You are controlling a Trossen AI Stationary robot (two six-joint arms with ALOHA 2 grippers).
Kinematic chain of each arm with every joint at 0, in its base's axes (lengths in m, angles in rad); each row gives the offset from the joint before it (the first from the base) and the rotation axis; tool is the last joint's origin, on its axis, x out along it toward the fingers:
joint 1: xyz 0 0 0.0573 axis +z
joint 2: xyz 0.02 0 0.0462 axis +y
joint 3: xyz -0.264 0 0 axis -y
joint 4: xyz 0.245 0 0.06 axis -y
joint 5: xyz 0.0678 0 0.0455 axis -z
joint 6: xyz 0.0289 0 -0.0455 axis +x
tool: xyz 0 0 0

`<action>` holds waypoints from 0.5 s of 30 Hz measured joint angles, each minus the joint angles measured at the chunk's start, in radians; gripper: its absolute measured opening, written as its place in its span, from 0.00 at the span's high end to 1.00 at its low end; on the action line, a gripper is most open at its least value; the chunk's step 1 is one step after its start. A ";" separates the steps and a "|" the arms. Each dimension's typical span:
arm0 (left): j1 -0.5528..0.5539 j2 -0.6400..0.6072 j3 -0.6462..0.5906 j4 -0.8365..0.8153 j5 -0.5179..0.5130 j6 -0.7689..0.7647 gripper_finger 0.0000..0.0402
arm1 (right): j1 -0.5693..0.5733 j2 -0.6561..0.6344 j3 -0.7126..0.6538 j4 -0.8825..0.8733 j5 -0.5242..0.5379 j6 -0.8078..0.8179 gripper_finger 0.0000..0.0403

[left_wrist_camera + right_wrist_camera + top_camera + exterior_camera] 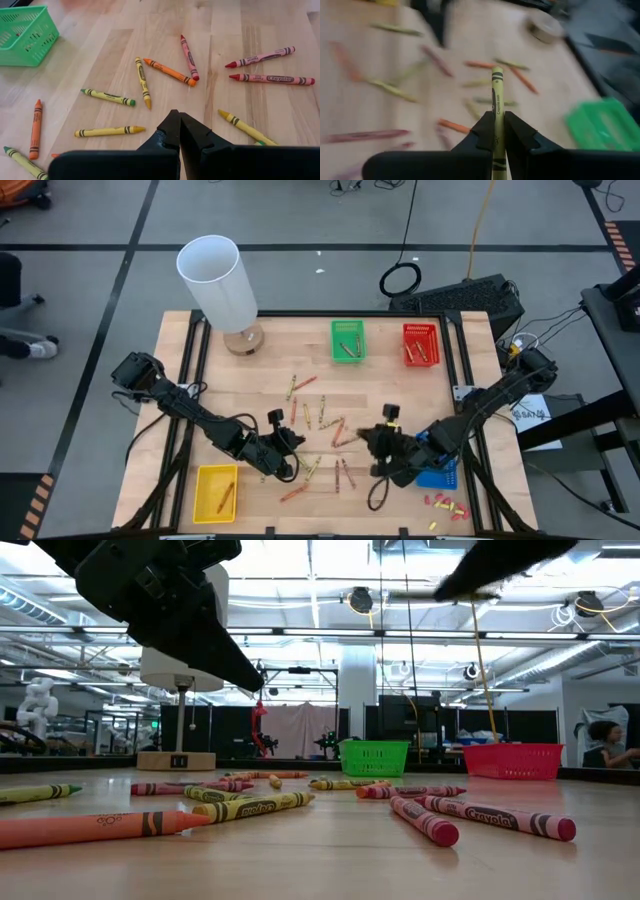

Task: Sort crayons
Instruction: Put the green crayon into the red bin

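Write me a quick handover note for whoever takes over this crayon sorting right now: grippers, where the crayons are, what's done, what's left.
Right gripper: shut on a yellow-green crayon, raised above the table's middle.
Left gripper: shut and empty, over the loose crayons near the front of the table.
Baskets: green basket and red basket at the far edge each hold a few crayons; yellow basket at the front left holds one; blue basket is mostly hidden under the right arm.
Done: a handful sorted.
Left: drop the held crayon in its basket, then sort the many still scattered mid-table.
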 joint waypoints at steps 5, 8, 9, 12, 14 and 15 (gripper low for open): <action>0.000 0.000 0.000 0.000 0.000 0.000 0.98 | -0.077 0.000 0.000 -0.312 0.147 0.288 0.97; 0.000 0.000 0.000 -0.001 0.000 0.000 0.98 | -0.129 -0.001 -0.038 -0.470 0.219 0.511 0.97; 0.000 0.000 0.000 -0.001 0.000 0.000 0.98 | -0.145 -0.001 -0.060 -0.512 0.250 0.583 0.97; 0.000 0.000 0.000 -0.001 0.001 -0.001 0.98 | -0.196 -0.004 -0.138 -0.578 0.361 0.829 0.97; 0.000 0.000 0.000 -0.002 0.009 0.000 0.98 | -0.226 -0.005 -0.190 -0.579 0.428 0.979 0.97; 0.000 0.000 0.000 -0.002 0.013 0.000 0.98 | -0.240 -0.004 -0.216 -0.579 0.447 1.039 0.97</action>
